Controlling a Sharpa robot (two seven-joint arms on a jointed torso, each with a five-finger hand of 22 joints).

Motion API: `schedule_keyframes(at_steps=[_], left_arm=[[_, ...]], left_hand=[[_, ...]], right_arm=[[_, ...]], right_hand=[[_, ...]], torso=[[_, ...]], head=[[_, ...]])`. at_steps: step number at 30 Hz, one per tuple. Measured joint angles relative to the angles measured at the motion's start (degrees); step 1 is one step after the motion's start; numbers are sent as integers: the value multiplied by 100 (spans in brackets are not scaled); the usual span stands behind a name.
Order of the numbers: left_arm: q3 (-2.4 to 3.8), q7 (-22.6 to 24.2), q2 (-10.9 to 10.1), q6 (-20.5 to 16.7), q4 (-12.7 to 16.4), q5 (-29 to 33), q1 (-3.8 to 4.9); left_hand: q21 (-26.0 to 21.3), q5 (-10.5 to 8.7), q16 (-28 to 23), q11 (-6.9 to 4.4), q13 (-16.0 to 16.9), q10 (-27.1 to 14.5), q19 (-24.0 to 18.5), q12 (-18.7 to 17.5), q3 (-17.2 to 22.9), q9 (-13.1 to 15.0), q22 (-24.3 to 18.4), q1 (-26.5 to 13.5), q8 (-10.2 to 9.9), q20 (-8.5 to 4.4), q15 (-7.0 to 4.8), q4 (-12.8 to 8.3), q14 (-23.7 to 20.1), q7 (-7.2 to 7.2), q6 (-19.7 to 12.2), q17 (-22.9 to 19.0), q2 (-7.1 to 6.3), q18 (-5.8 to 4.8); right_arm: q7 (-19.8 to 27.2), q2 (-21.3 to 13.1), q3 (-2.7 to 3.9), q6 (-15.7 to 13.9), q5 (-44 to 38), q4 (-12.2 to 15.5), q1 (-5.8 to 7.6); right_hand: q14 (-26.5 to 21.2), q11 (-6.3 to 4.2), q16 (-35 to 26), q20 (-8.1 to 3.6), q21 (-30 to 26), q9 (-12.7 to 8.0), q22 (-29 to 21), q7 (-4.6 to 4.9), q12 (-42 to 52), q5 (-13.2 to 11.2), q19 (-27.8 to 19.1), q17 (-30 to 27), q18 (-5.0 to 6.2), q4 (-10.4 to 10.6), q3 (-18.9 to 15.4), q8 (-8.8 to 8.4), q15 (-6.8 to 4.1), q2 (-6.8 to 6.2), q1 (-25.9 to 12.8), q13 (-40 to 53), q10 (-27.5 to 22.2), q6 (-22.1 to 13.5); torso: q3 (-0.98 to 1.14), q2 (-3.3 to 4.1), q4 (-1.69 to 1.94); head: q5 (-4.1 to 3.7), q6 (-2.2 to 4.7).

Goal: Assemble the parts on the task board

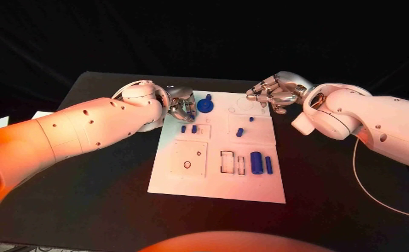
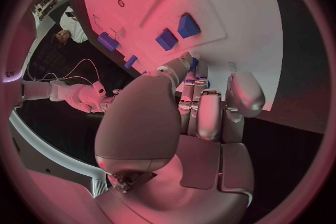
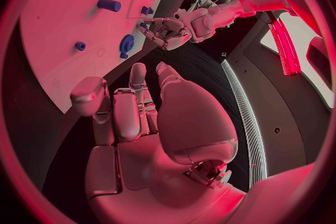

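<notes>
A black counter (image 1: 102, 204) is carrying the white task board (image 1: 220, 187), lying flat in the middle against a dark backdrop. Small blue parts (image 1: 260, 162) are sitting on the board. The left hand (image 1: 177, 105) is hovering at its far-left corner, fingers curled, grasp unclear. The right hand (image 1: 274, 93) is hanging over the far-right corner, fingers bent, holding nothing.

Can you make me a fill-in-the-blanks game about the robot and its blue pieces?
1. The task board is the colour ____.
2. The table under it is ____.
3. The round blue part lies nearest the robot's ____ hand.
4. The right hand holds ____.

Missing words: white; black; left; nothing
</notes>
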Motion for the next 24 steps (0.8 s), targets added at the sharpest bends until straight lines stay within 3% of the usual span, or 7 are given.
schedule_keyframes(at_steps=[7, 17, 19, 21, 24], left_arm=[[-7, -67, 0, 47, -10, -10, -6], [-7, -125, -40, 56, 27, -17, -6], [-7, -130, -59, 51, 35, -19, -6], [-7, -136, -90, 44, 44, -19, -6], [-6, -141, -142, 32, 60, -19, -5]], left_hand=[[-346, 0, -67, 152, -71, -355, -124, -261, 32, -61, -215, -113, -158, 123, 123, -1, 3, 131, -223, -127, -113, 0], [-422, 1, -67, 160, -70, -465, -144, -327, 32, -93, -265, -164, -305, 143, 123, -2, 3, 111, -529, -177, -164, 0], [-453, 1, -67, 160, -70, -466, -144, -327, 32, -93, -270, -164, -305, 143, 123, -2, 3, 111, -571, -191, -164, 0], [-453, 1, -67, 140, -71, -486, -157, -327, 32, -99, -277, -164, -323, 156, 123, -2, 3, 107, -615, -211, -164, 0], [-502, 1, -79, 160, -70, -506, -164, -350, 32, -99, -306, -164, -327, 164, 123, -2, 3, 113, -634, -241, -164, 0]], right_arm=[[0, -3, 0, -1, 1, 0, 0], [-11, -4, 0, -4, -24, -9, 0], [-12, -4, 0, -7, -64, -15, 0], [-13, -2, 0, -13, -129, -27, 0], [-14, 2, 0, -25, -263, -44, 0]], right_hand=[[0, 0, 0, 21, -24, 0, -26, 0, 0, 7, -21, 5, 0, 0, 0, 0, 0, 0, 0, -5, 0, 0], [0, 0, -6, 21, -66, 0, -81, 14, 0, 6, -21, 4, 0, 0, 0, 0, 0, 0, 0, -25, -45, -18], [-2, 27, -233, 35, -156, -5, -215, 36, -108, 7, -110, -265, -1, 2, -2, 0, 2, 6, 6, -98, -153, -57], [-157, 49, -674, 49, -347, -7, -494, 53, -325, 6, -241, -762, 90, 17, -17, 0, 42, 48, 61, -282, -303, -102], [-353, 79, -1170, 66, -575, -5, -816, 44, -740, 1, -389, -1273, 91, -28, 26, 7, 61, 32, 291, -624, -549, -123]], torso=[[-3, -2, 1], [-7, -4, 6], [-10, -5, 6], [-10, -5, 5], [-10, -4, 4]], head=[[-6, 4], [-14, 7], [-12, 7], [-9, 7], [-17, 14]])
